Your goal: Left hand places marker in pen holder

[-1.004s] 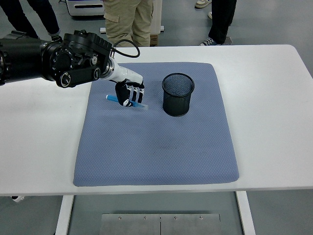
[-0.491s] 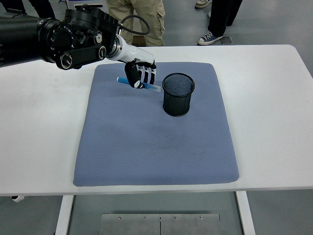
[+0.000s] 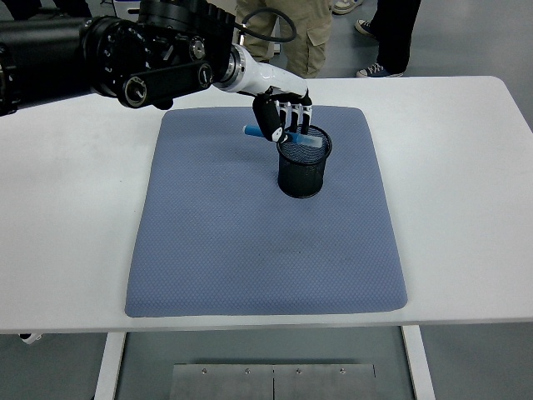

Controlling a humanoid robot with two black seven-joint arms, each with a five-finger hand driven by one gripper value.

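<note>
I see my left hand (image 3: pixel 285 117) curled tight around the blue marker (image 3: pixel 283 137), holding it nearly level right above the rim of the black mesh pen holder (image 3: pixel 303 171) on the blue-grey mat (image 3: pixel 250 242).

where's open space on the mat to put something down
The mat is bare from the pen holder down to its near edge, and left of it. It is crowded only at the holder, where the left hand holds the marker.

A single head camera sits high on the robot's side, looking forward and down over the white table (image 3: pixel 466 167), whose near edge crosses the bottom; people's legs (image 3: pixel 304 37) show along the top.
</note>
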